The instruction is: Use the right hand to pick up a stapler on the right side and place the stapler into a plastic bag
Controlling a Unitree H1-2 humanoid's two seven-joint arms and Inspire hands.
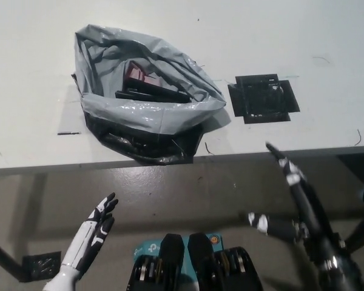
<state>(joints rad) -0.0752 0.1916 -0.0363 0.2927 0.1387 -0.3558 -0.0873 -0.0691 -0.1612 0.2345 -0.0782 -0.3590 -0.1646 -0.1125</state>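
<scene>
1. The stapler (153,94) lies inside the plastic bag (147,119) on the table (36,73), just behind the bag's folded grey rim.
2. We judge the stapler dense and rigid, a long dark body. A grip across its long sides would suit it best.
3. The bag is thin, crinkled, glossy film, and we judge it soft and easily collapsed.
4. The right hand (300,209) is in front of the table edge, above table height, fingers spread and empty.
5. The left hand (91,236) rests at lower left, fingers apart.
</scene>
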